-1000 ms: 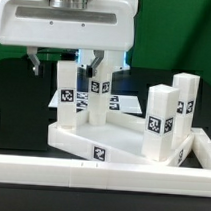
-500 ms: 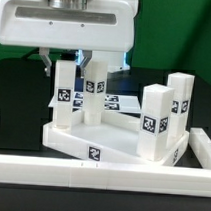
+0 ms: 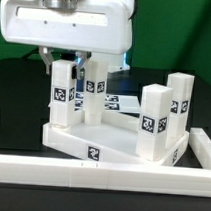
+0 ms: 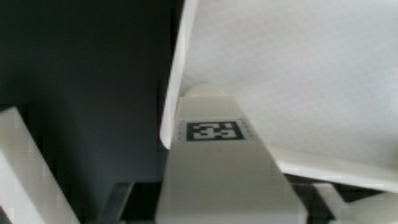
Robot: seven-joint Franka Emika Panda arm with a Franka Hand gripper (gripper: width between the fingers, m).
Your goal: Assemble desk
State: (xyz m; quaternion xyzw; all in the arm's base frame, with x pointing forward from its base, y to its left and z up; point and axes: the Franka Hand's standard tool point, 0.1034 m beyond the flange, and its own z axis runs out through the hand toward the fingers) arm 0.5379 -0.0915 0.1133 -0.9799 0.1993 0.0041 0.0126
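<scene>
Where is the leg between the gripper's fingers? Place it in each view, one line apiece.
Exterior view: the leg stands at the tabletop's corner on the exterior view's left, between the fingers of the gripper.
Wrist view: the leg fills the middle, one tag facing the camera.
Shared landmark: the white tabletop.

White boxy gripper (image 3: pixel 66 61) housing, grey fingers (slim)

1. No words, brand names or numbers can be read anywhere.
2. Black-white square tags stand on the legs (image 3: pixel 61 91) and on the front rim of the tabletop (image 3: pixel 111 144).
3. One tag (image 4: pixel 217 130) sits on the leg seen in the wrist view.
4. Printed tags lie on the marker board (image 3: pixel 122 102), at about 12 o'clock from the tabletop.
</scene>
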